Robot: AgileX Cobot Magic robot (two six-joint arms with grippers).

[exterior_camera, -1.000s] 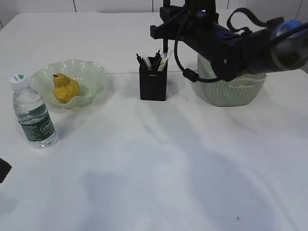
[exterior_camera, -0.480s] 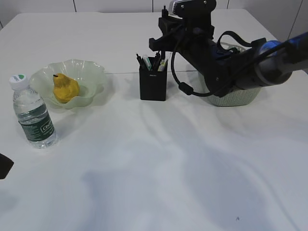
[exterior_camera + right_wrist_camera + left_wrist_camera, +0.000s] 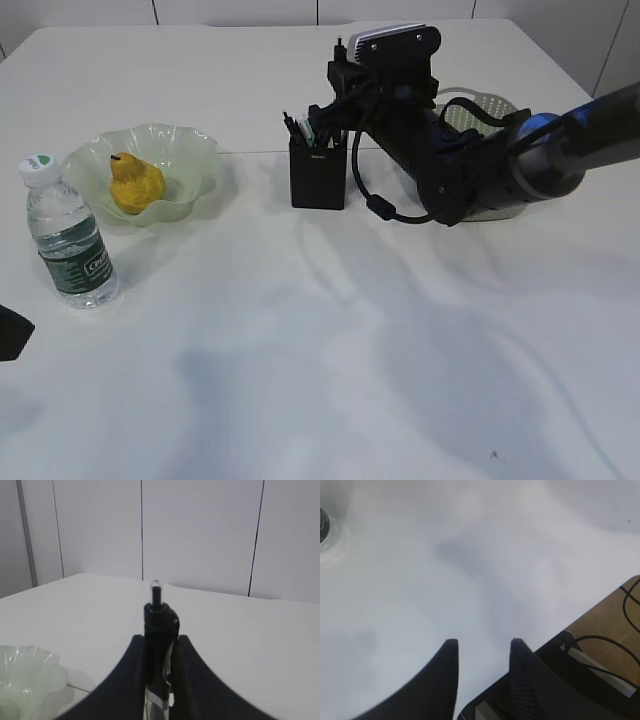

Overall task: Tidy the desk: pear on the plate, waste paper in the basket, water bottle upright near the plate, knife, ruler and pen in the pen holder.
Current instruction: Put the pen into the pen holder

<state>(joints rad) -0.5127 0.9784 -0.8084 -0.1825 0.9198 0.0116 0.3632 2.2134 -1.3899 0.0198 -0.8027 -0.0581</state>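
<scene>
We judge the right gripper [image 3: 159,647], jaws clamped on the pen [image 3: 159,630], must lower it into the pen holder [image 3: 318,175] at frame centre-top, while the left gripper [image 3: 481,650] idles with jaws apart.

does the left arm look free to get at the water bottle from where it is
Probably yes: the left claw is open and holds nothing, and bare table lies between it and the upright water bottle. The right claw is far off, over the pen holder.

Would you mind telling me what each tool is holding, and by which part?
The right tool grips a pen just below its top end. The left tool holds nothing.
</scene>
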